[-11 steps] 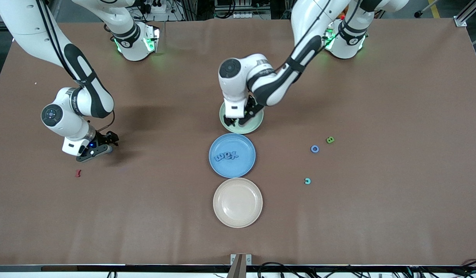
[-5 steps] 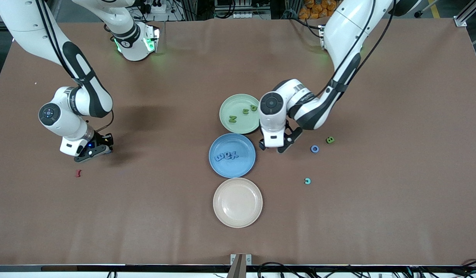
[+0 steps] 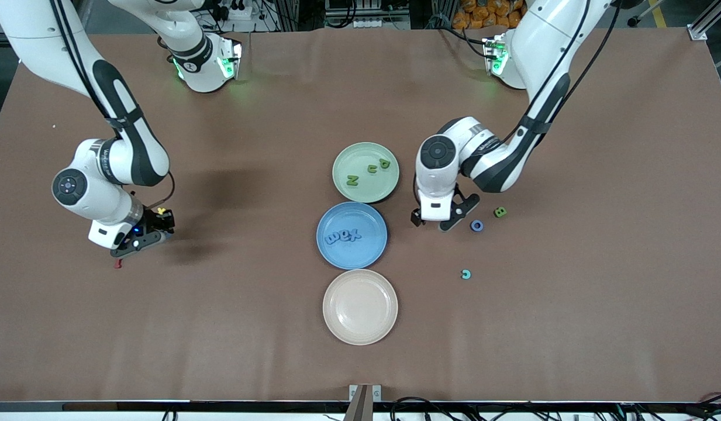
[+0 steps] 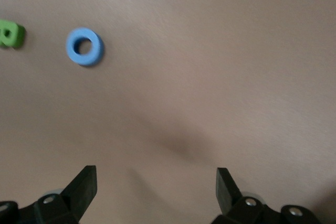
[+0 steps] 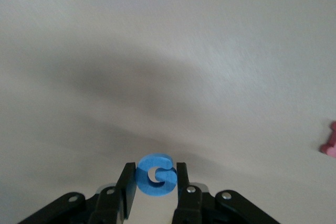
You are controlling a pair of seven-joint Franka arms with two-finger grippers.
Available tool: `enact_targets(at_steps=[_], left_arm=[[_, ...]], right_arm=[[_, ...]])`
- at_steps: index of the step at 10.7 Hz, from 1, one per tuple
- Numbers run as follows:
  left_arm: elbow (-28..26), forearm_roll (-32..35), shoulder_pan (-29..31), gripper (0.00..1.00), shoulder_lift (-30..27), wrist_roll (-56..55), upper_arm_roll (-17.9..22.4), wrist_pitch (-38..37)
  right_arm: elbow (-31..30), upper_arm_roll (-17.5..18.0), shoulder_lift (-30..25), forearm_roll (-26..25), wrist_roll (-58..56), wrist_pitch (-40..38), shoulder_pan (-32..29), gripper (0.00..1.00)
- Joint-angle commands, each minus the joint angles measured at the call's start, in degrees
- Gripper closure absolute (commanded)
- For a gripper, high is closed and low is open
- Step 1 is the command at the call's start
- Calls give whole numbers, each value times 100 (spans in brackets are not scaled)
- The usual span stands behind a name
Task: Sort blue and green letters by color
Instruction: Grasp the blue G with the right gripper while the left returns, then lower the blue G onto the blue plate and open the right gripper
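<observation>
Chunky blue letter G (image 5: 156, 175), pinched upright in right gripper (image 5: 155, 190).

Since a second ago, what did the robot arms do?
The left gripper left the green plate, open, and now hovers beside the blue O. The right gripper closed on a blue G. The plates and loose letters stayed put.

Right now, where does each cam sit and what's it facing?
Front: high across the table, facing both arm bases; shows blue plate.
Left wrist: over bare table, open left gripper; blue O, green letter.
Right wrist: right gripper shut on blue G.
Shared: blue O, front and left wrist.
</observation>
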Motion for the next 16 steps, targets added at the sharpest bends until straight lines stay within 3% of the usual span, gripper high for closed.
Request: enact_targets(at_steps=[1,6,12,14,16], left_arm=[[-753,139,482,0,-619,783,-100,173],[-1465,139,1677,0,-988,2320,-521,629],[-1571,139,2513,0,-883,3088,-619,971],[-1930,148,2646,0,-936,3203,-610,1584],[-1975,148,2655,0,-910,3203,-610,1667]], right_arm=[[254,31,-57,19,1535,-205,637,84],[921,22,83,1257,3066,-196,1849,84],[2406,31,1066,1338,5106,-170,3221,83],[2810,31,1409,1329,5458,-126,3547,82],[3040,22,1656,1312,5810,-126,3793,81]])
